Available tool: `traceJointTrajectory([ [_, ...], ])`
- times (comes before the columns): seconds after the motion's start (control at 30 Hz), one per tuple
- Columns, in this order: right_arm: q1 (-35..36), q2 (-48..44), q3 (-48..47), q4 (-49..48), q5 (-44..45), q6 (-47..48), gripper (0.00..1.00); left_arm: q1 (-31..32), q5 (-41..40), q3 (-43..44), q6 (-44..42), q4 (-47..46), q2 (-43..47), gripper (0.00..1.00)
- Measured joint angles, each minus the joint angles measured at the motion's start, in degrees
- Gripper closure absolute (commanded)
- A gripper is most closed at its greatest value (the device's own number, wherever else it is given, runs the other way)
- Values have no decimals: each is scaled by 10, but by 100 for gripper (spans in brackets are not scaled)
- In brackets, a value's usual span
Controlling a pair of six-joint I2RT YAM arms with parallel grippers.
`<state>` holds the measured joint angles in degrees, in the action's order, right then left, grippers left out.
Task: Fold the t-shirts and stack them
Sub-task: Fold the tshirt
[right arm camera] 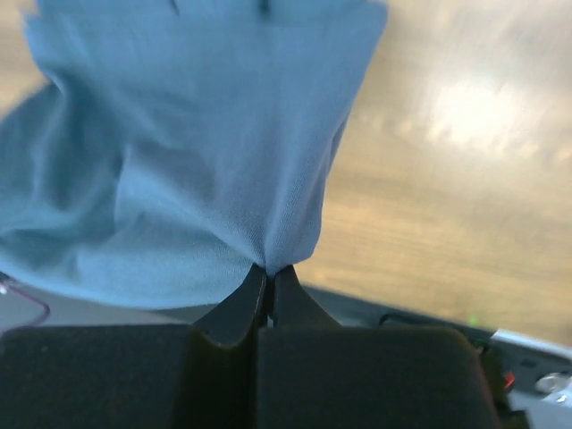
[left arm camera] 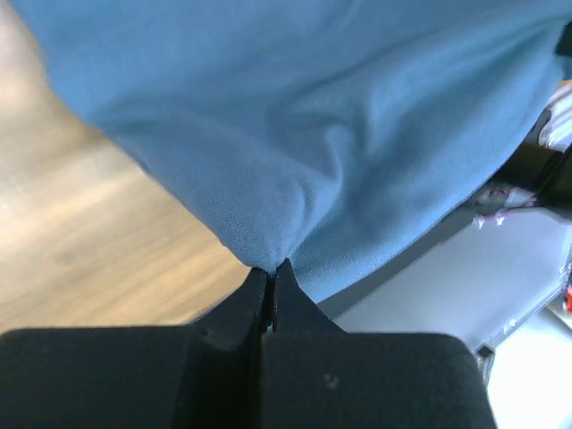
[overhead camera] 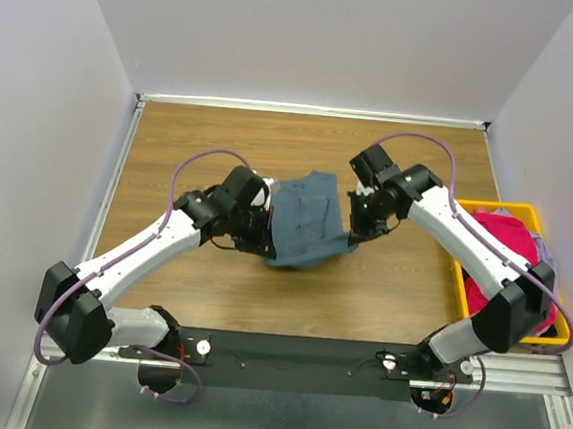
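A slate blue-grey t-shirt [overhead camera: 306,219] hangs between my two grippers over the middle of the table. My left gripper [overhead camera: 262,222] is shut on its left edge; the cloth [left arm camera: 340,134] bunches into the closed fingertips [left arm camera: 271,268]. My right gripper [overhead camera: 356,219] is shut on its right edge; the cloth [right arm camera: 197,161] is pinched at the fingertips [right arm camera: 270,271]. A magenta-pink t-shirt [overhead camera: 500,238] lies in the yellow bin at the right, with a pale grey-blue one [overhead camera: 548,259] beside it.
The yellow plastic bin [overhead camera: 488,207] stands at the table's right edge, beside my right arm. The wooden table [overhead camera: 223,139] is bounded by white walls at the back and sides. A black rail [overhead camera: 304,357] runs along the near edge.
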<state>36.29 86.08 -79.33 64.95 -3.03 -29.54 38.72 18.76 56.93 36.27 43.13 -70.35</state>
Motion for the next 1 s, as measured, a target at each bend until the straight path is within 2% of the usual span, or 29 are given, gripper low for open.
traceJointTrajectory([
  [0.3,-64,147,-196,-2,12,76,99,-116,15,111,-74,-38,-122,100],
  [0.7,-117,411,-477,-48,-38,136,99,-249,26,134,-104,-198,-263,100],
  [0.83,-131,470,-502,-78,-57,137,99,-259,28,139,-112,-248,-324,100],
  [1.0,-153,511,-478,-124,-81,129,99,-260,28,151,-116,-297,-386,100],
])
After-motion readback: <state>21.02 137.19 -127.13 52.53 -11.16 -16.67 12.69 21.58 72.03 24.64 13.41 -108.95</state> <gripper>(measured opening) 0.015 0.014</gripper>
